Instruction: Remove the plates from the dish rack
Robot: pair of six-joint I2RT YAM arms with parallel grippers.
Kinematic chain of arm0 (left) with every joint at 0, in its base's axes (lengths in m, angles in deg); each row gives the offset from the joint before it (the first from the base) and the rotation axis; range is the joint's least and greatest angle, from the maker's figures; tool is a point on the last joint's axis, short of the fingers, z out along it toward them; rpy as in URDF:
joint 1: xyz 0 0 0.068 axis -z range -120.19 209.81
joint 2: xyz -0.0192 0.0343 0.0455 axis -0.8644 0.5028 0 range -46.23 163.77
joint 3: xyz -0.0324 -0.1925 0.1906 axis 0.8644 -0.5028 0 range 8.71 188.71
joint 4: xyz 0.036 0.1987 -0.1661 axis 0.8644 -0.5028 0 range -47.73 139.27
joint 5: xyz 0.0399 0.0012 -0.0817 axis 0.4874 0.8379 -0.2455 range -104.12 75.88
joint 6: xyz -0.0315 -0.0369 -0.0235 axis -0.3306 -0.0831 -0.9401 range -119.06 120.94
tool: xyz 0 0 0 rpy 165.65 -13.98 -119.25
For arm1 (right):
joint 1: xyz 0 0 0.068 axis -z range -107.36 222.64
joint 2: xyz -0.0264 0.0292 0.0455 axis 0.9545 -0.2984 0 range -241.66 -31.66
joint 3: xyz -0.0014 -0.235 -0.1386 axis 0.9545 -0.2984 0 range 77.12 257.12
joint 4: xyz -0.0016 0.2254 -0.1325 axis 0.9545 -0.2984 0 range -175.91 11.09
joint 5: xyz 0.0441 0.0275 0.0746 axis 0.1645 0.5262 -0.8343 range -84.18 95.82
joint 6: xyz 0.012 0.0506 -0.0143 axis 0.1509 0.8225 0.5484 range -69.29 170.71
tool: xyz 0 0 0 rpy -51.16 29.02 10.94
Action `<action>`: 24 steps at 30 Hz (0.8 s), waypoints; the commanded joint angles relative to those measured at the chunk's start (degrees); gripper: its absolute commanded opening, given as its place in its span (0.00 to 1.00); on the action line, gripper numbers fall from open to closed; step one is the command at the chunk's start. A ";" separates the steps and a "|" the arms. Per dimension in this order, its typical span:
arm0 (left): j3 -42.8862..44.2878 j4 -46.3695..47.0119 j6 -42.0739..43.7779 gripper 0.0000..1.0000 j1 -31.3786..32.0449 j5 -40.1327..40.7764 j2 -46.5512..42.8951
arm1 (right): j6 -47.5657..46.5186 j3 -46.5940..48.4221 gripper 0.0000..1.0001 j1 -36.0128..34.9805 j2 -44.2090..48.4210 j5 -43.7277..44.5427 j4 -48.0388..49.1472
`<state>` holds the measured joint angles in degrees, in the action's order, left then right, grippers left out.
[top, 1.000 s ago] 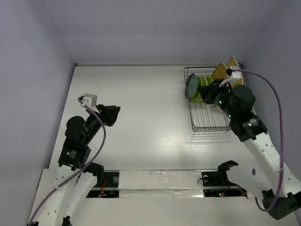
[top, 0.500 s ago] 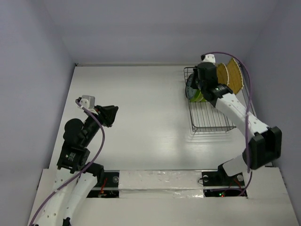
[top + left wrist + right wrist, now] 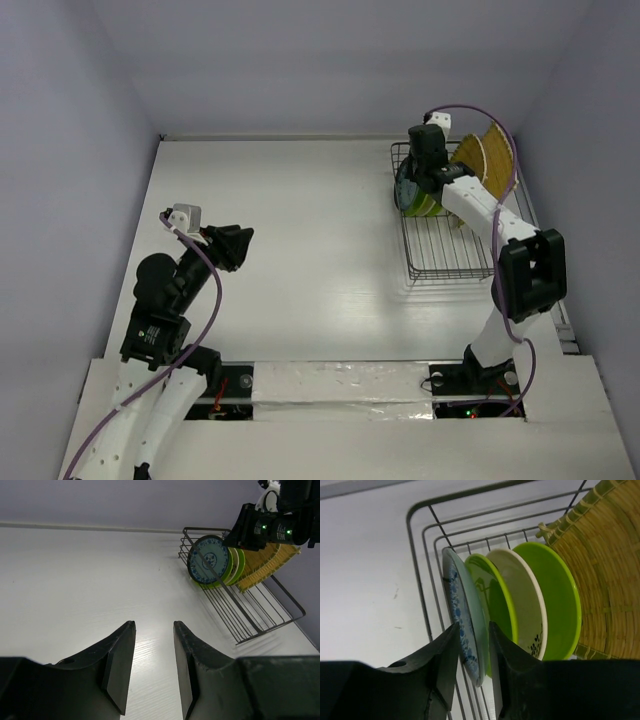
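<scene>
The dish rack (image 3: 450, 255) stands at the far right of the table. Several plates stand on edge in its far end: a teal-grey plate (image 3: 462, 615) with blue pattern at the front, then a lime plate (image 3: 497, 595), a cream plate (image 3: 520, 595), another lime plate (image 3: 560, 600), and woven straw-yellow plates (image 3: 605, 570) behind. My right gripper (image 3: 474, 625) reaches down over the rack (image 3: 412, 185), its jaws either side of the teal-grey plate's rim but not yet closed on it. My left gripper (image 3: 154, 624) is open and empty above the bare table at the left (image 3: 240, 240).
The rack's near half (image 3: 260, 615) holds only bare wires. Grey walls enclose the table on three sides. The right arm's purple cable (image 3: 500, 130) loops over the straw plates.
The right arm swung out and over the rack's far end, bringing its gripper down onto the teal-grey plate's rim. The left arm has barely moved.
</scene>
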<state>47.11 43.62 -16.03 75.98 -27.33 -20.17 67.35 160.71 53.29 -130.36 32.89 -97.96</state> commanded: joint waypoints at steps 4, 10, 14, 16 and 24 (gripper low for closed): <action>2.04 1.96 0.45 0.34 0.27 0.03 -0.31 | -1.17 4.12 0.29 0.99 -3.78 3.60 -0.29; 2.13 2.05 0.54 0.34 0.27 -0.06 -0.31 | -2.32 3.42 0.12 0.99 -2.12 6.32 1.55; 2.13 2.22 0.54 0.34 0.27 -0.23 -0.22 | -4.60 4.30 0.07 0.99 1.66 7.73 1.73; 2.13 2.31 0.45 0.34 0.27 -0.32 -0.14 | -6.71 5.17 0.02 0.99 2.80 8.70 1.38; 2.04 2.22 0.54 0.34 0.27 -0.32 -0.40 | -14.79 9.13 0.00 -1.47 4.30 14.50 1.82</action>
<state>47.11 43.64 -16.03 75.98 -27.38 -20.17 56.69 166.42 53.26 -128.68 42.77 -99.82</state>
